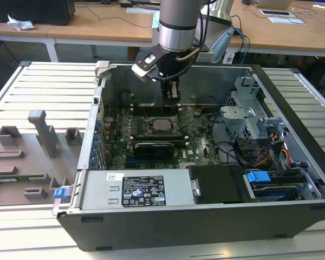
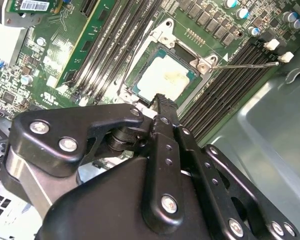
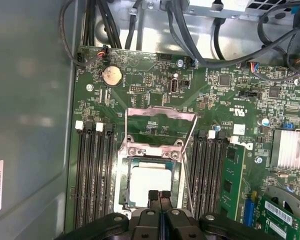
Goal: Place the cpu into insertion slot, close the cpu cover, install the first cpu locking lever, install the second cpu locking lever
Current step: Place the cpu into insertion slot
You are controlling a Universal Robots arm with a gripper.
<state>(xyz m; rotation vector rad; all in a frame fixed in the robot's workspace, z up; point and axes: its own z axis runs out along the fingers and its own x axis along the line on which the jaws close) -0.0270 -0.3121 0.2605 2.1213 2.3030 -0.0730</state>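
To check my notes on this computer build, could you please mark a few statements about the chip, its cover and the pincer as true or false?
1. The chip lies in the socket. True.
2. The cover is shut over the chip. False: it is swung open, and the chip's top is bare.
3. The pincer grips the chip. False: its fingers are together with nothing between them, above the chip's edge.
4. A coin battery sits on the green board. True.
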